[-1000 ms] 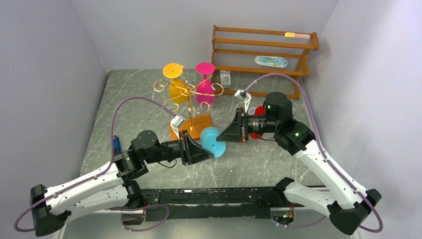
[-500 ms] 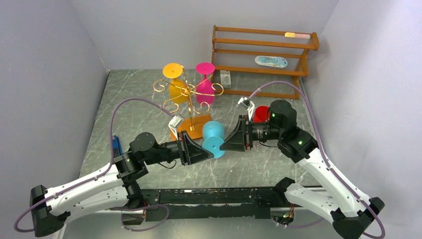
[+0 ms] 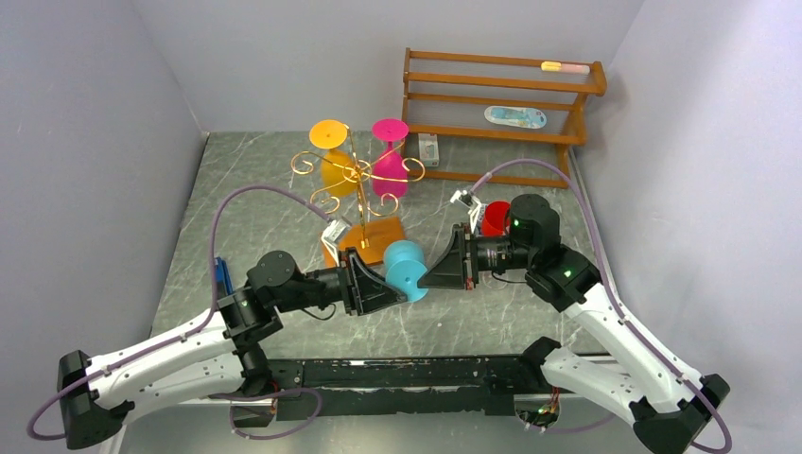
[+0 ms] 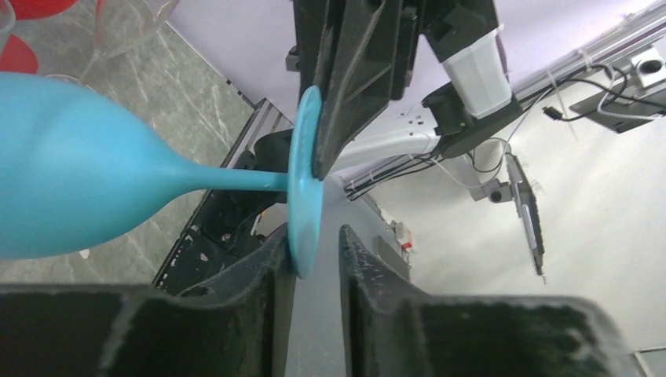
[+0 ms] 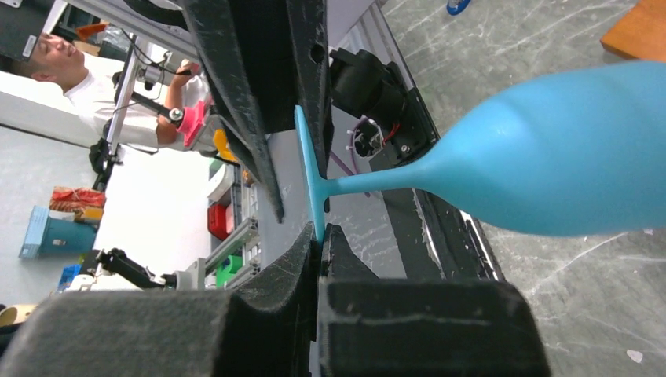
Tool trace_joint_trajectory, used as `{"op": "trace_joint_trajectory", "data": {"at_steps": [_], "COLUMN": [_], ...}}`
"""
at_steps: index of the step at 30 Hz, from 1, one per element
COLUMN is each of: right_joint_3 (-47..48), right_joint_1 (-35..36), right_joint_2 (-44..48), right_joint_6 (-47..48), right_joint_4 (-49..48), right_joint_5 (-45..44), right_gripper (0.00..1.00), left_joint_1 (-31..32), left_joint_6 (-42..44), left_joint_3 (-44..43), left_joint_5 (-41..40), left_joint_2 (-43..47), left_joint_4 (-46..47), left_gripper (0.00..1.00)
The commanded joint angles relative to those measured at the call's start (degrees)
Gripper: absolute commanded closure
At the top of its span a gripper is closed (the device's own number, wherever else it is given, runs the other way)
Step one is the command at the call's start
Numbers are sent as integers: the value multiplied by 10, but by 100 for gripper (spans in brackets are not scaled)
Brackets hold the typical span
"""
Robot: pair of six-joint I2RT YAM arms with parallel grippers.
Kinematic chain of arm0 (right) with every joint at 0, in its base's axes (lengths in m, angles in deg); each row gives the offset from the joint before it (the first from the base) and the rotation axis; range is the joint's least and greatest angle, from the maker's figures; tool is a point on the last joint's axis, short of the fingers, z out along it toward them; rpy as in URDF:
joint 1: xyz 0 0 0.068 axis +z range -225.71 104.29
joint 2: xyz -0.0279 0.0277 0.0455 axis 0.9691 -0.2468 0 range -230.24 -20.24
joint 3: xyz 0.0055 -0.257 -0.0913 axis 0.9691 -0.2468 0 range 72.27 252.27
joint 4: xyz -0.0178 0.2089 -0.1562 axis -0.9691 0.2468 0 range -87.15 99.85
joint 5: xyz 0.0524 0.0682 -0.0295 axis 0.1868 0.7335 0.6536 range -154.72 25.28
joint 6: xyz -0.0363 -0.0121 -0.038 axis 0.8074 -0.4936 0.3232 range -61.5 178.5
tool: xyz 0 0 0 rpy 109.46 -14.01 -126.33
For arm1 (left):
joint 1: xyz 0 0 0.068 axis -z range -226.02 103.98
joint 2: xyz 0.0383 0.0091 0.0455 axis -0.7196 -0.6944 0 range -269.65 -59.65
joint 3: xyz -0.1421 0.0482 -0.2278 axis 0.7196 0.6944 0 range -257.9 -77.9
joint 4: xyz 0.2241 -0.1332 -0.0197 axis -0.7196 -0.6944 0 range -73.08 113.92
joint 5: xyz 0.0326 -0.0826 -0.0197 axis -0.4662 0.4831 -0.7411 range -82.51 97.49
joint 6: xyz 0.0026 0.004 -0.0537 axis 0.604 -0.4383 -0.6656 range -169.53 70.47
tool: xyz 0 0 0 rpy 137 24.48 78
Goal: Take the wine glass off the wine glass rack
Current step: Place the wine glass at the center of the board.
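A blue wine glass (image 3: 404,261) hangs tilted upside down in the air between both arms, in front of the wine glass rack (image 3: 356,174), a gold wire stand on an orange-brown base (image 3: 371,243). My right gripper (image 5: 320,236) is shut on the rim of the glass's foot (image 5: 308,169). My left gripper (image 4: 312,250) stands slightly open around the opposite rim of the foot (image 4: 305,188); the foot rests against one finger with a gap to the other. An orange glass (image 3: 331,156) and a pink glass (image 3: 390,161) hang upside down on the rack.
A brown slatted wooden shelf (image 3: 501,99) stands at the back right with small items on it. A red glass (image 3: 494,216) sits behind the right wrist. A blue object (image 3: 222,274) lies by the left arm. Walls close in on both sides.
The right gripper has closed on the foot of the blue glass. The left gripper's jaws have parted a little from it. The glass has barely moved.
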Motion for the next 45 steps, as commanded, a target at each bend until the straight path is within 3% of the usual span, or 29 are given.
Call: {"op": "trace_joint_trajectory", "data": {"at_steps": [1, 3, 7, 14, 18, 24, 29, 35, 38, 40, 45], "right_joint_3": [-23, -27, -27, -30, -26, -21, -22, -8, 7, 25, 84], "right_joint_1": [7, 8, 10, 14, 15, 15, 16, 15, 15, 16, 15], "right_joint_2": [11, 14, 15, 13, 21, 24, 27, 30, 31, 32, 32], "right_joint_6": [-1, -4, -2, -4, 1, 1, -2, 5, 11, 12, 33], "right_joint_4": [-12, -21, -30, -31, -25, -26, -34, -11, 13, 33, 99], "right_joint_5": [-4, -2, 5, 18, 21, 40, 45, 19, -20, -62, -204], "right_gripper": [100, 100, 100, 100, 100, 100, 99, 79, 58, 45, 29], "left_joint_1": [-1, -1, -1, -1, -1, -1, -1, -1, -1, -1, -1], "left_joint_6": [-7, -4, 17, 49, 52, 46, 54, 66, 79, 90, 129], "left_joint_3": [4, 6, -4, -27, -22, -15, -17, -8, -9, -10, -11], "left_joint_5": [-29, -37, 9, 19, 14, 19, 21, 29, 44, 54, 73], "left_joint_2": [22, 27, 6, -11, -9, -15, -17, -11, -15, -15, -9], "left_joint_4": [25, 16, 11, -9, -5, 12, 7, 15, 18, 22, 19], "left_gripper": [66, 67, 79, 79, 89, 87, 95, 95, 95, 95, 95]}}
